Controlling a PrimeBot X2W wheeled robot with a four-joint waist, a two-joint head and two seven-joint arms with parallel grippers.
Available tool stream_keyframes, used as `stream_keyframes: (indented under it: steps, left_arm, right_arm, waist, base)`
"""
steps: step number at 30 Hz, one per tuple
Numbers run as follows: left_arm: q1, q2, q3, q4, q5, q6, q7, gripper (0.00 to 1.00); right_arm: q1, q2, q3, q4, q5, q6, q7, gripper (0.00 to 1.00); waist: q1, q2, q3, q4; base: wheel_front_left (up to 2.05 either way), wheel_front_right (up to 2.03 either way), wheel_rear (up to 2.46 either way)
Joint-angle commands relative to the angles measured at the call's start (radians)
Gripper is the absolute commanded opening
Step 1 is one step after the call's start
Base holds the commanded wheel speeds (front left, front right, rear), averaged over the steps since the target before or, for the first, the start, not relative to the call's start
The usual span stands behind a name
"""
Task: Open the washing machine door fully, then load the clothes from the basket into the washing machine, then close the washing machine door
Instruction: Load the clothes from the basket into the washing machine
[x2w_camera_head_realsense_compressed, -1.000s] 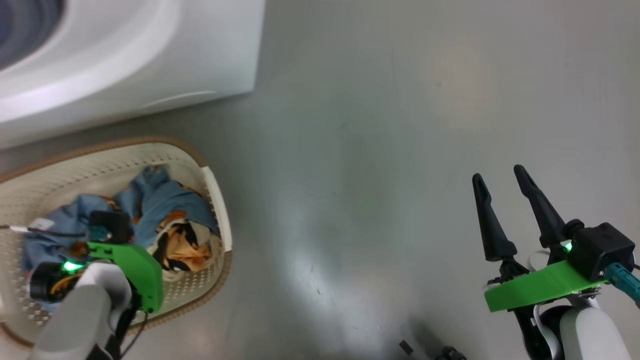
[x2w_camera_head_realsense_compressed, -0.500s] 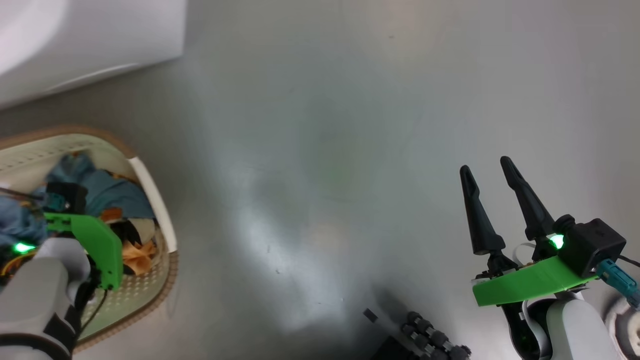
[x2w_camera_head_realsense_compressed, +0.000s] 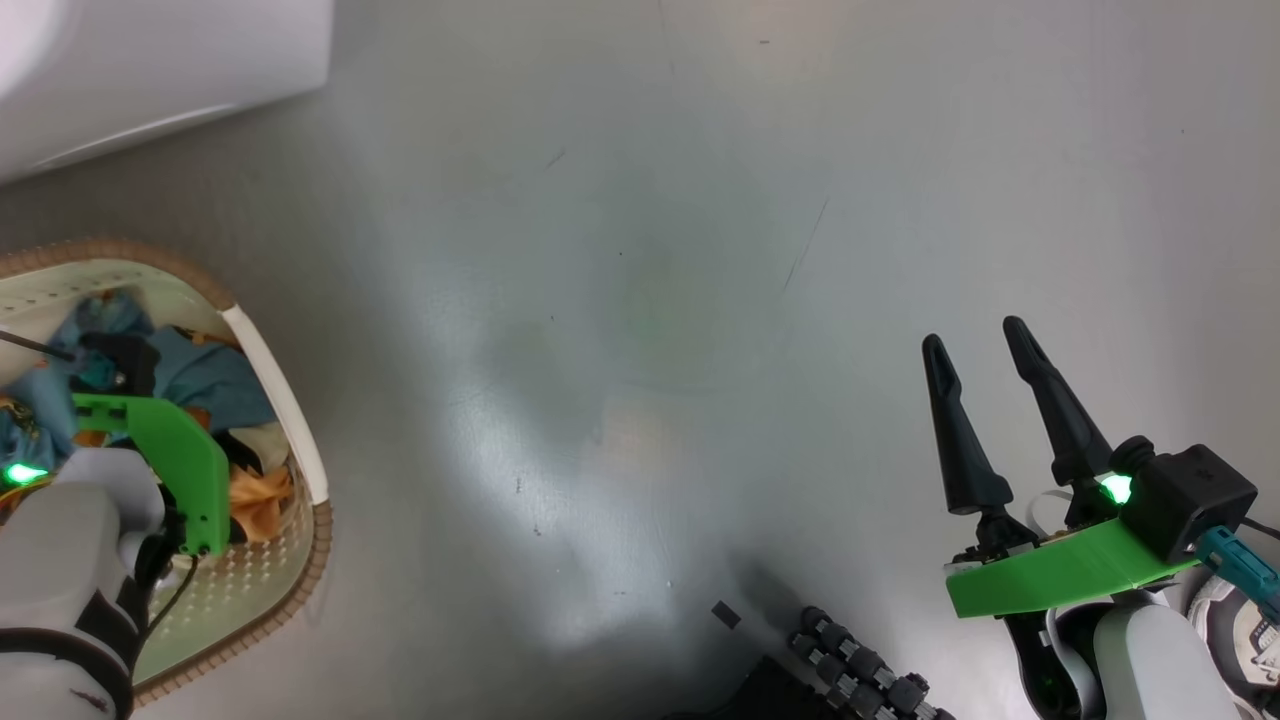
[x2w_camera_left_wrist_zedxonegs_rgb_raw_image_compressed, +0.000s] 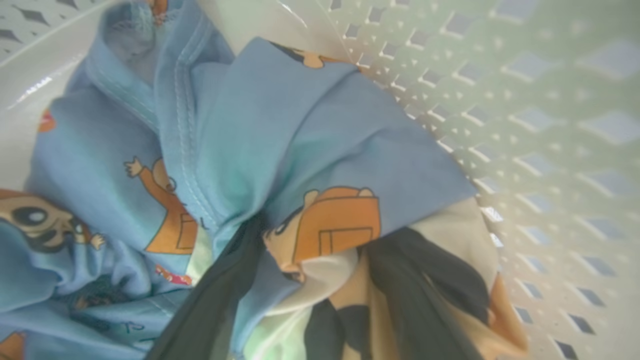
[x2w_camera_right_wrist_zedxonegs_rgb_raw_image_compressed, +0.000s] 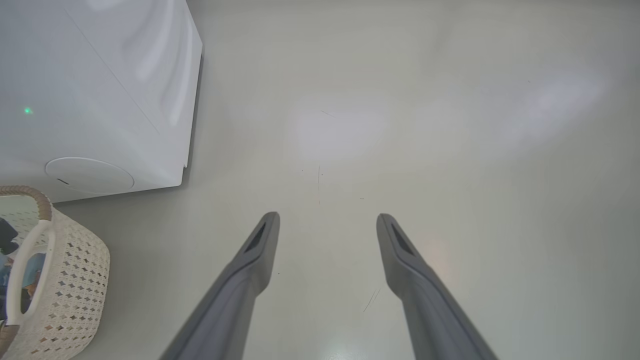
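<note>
Blue clothes crumpled in basket near washing machine.

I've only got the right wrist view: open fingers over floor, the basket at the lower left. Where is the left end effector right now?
Observer: The left end effector is down inside the basket, in among the clothes.
Operator: Open or shut?
Observer: Open; one dark finger is pushed into a blue fold, with fabric bunched between the two.
Operator: What's the load?
Observer: Blue fabric with orange cartoon prints, plus a black, cream and orange piece lying against the perforated wall.
</note>
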Motion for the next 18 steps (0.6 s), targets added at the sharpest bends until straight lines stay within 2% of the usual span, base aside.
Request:
stream_keyframes:
  steps: [1, 2, 18]
  left_arm:
    - [0.016, 0.02, 0.006, 0.005, 0.002, 0.003, 0.001, 0.37]
    - [0.018, 0.018, 0.005, 0.007, -0.001, 0.002, -0.003, 0.0]
    - [0.051, 0.019, -0.008, 0.02, -0.05, -0.003, -0.068, 0.0]
  right_arm:
    - [0.041, -0.01, 0.02, -0.02, 0.007, 0.002, -0.006, 1.0]
    - [0.04, -0.01, 0.021, -0.021, 0.007, 0.002, -0.005, 1.0]
    - [-0.012, -0.01, 0.049, -0.005, -0.003, 0.002, -0.002, 1.0]
  waist:
    - [-0.0001, 0.0, -0.003, 0.002]
    - [-0.0001, 0.0, -0.005, 0.003]
    - [-0.0001, 0.0, -0.053, 0.01]
  base:
    - [0.0, 0.0, 0.0]
    - [0.0, 0.0, 0.0]
    - [0.0, 0.0, 0.0]
